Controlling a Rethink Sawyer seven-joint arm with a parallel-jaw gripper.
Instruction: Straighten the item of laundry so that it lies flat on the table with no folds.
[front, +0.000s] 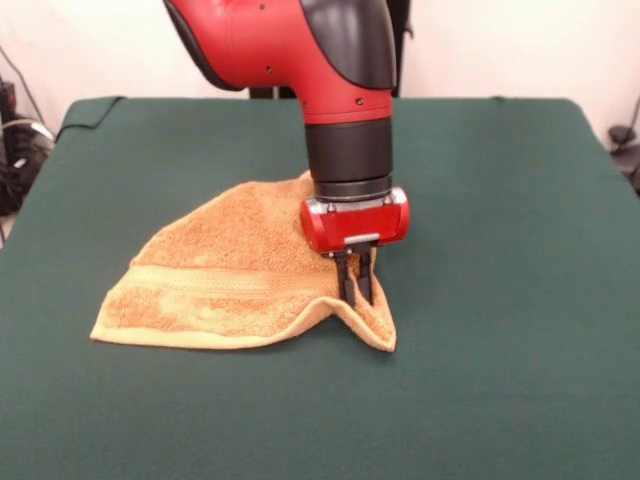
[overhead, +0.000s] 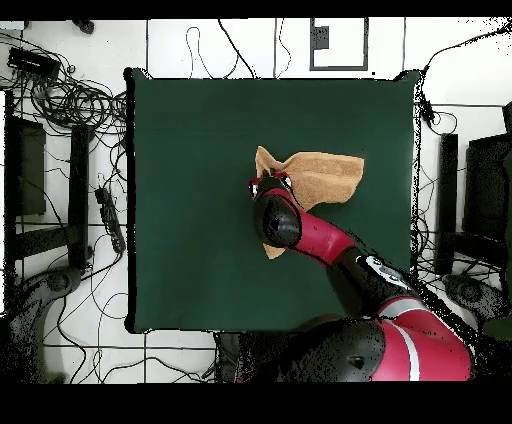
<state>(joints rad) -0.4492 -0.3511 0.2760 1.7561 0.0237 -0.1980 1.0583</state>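
Table (front: 520, 330): dark green cloth top, the bare cloth taking most of both views.
Arm (front: 300, 50): red and black, descends from above to the towel's right part in the front view; in the overhead view it covers part of the towel.
Towel (front: 220, 270): golden-orange terry, near table centre, not flat. Woven band runs along the near hem. Right front corner is lifted into a raised fold.
Gripper (front: 358, 288): black fingers (front: 348, 280) close together, pinching the raised fold at that corner.

No readable text, labels, brands or numbers in either view.
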